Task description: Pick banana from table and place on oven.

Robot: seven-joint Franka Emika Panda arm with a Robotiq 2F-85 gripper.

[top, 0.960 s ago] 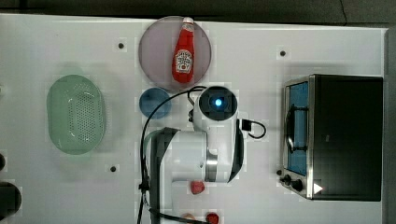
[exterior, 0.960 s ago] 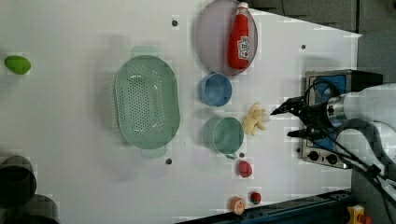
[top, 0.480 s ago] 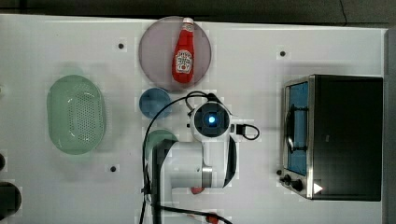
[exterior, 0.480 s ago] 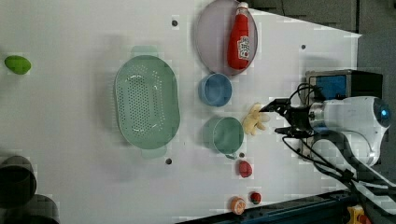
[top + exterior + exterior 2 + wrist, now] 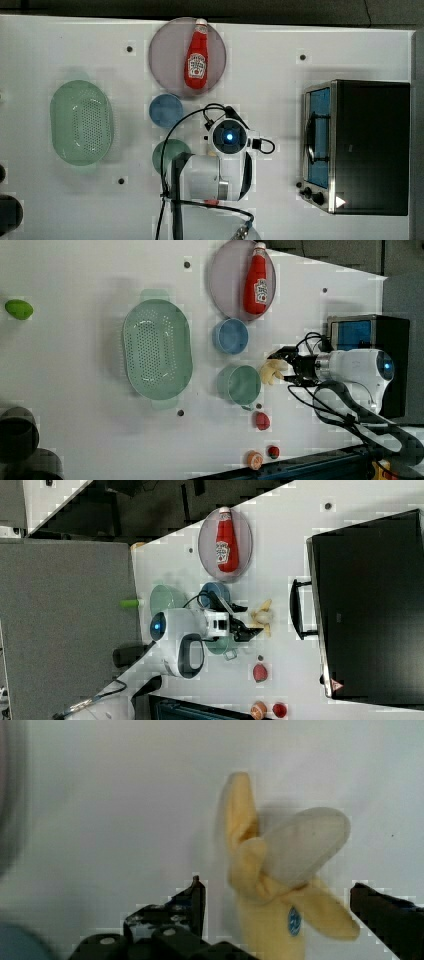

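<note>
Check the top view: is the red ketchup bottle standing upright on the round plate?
No, the red ketchup bottle lies flat on the round plate.

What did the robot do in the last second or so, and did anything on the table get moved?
The arm swung its claw toward the left view's left, from beside the oven to the banana. The open claw now has a finger on either side of the fruit, but has not gripped it. The banana, the cups, the ketchup bottle, the colander and the oven all stayed put.
</note>
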